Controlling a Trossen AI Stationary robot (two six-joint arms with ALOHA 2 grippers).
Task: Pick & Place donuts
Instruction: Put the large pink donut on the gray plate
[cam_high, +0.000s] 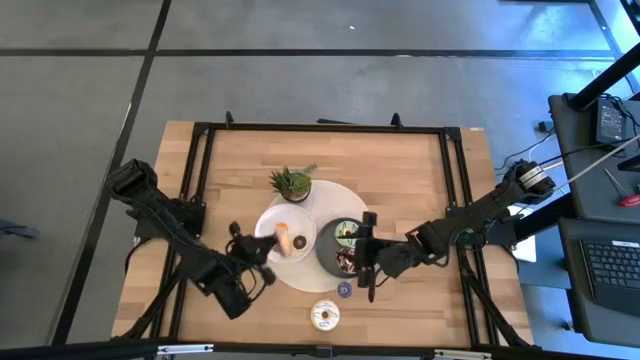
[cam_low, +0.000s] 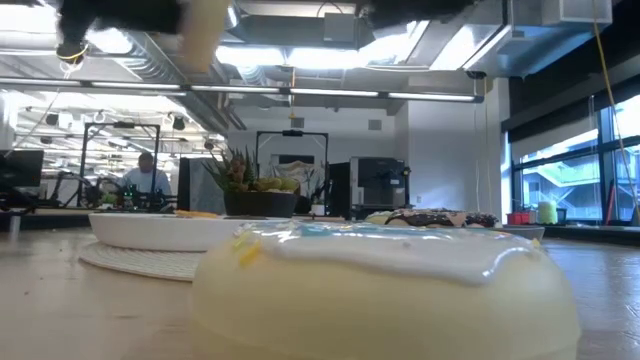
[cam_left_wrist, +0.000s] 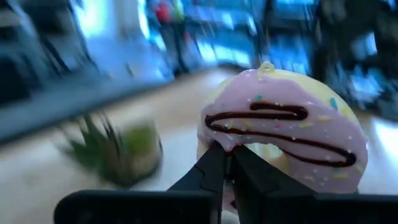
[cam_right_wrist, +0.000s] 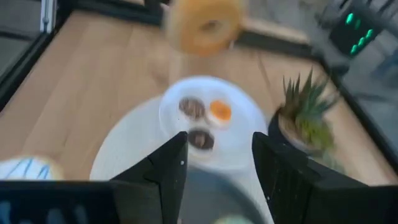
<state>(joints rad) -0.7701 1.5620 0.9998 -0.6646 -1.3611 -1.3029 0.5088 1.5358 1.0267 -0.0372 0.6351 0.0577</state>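
Note:
My left gripper (cam_high: 268, 246) is shut on a pink-iced donut with a chocolate drizzle (cam_left_wrist: 283, 127), above the white plate (cam_high: 300, 222). That plate holds an orange mini donut (cam_right_wrist: 220, 111) and two brown ones (cam_right_wrist: 191, 107). My right gripper (cam_right_wrist: 217, 165) is open and touches nothing, hovering over the dark grey plate (cam_high: 326, 250), which holds a green donut (cam_high: 347, 232) and a chocolate one (cam_high: 345, 262). A white-iced donut (cam_high: 323, 315) and a purple mini donut (cam_high: 344, 290) lie flat on the table near its near edge. My left gripper pinches the pink donut's ring between its two fingers (cam_left_wrist: 214, 168), at the part nearest the wrist (cam_left_wrist: 231, 142). The fingers come roughly level from the table's left. The donut stands on edge, lifted clear above the white plate (cam_low: 160, 230).
A small potted plant (cam_high: 292, 183) stands just beyond the white plate on a pale round mat (cam_high: 345, 205). The black frame rails (cam_high: 195, 170) run along the table's sides. Bare wood lies at the far left and far right. A person (cam_low: 147, 180) sits in the room behind.

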